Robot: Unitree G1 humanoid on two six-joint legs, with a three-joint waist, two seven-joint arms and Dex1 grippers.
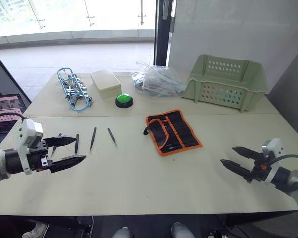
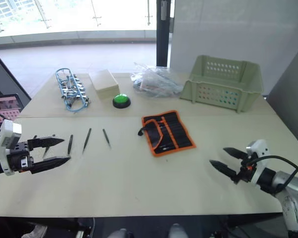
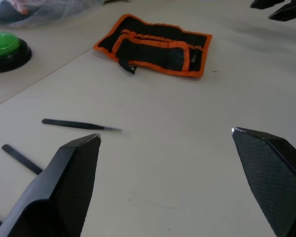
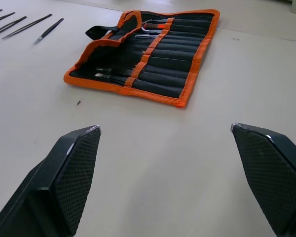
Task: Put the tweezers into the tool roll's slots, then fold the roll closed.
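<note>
The tool roll point(image 1: 173, 132) lies unfolded at the table's middle, black with orange edging, its strap at the left edge. Its slots point(image 4: 164, 58) run in rows, and a few hold slim tools. Several black tweezers lie loose to its left: one point(image 1: 111, 137) nearest the roll, then another point(image 1: 93, 138) and a third point(image 1: 77, 143). My left gripper point(image 1: 80, 149) hovers open beside the leftmost tweezers, holding nothing. My right gripper point(image 1: 227, 154) is open and empty, near the front edge to the right of the roll.
A pale green perforated basket point(image 1: 226, 82) stands at the back right. Along the back are a clear plastic bag point(image 1: 156, 80), a green button point(image 1: 123, 100), a beige box point(image 1: 106, 83) and a blue-wire clip bundle point(image 1: 73, 89). A laptop point(image 1: 5, 111) sits off the table's left.
</note>
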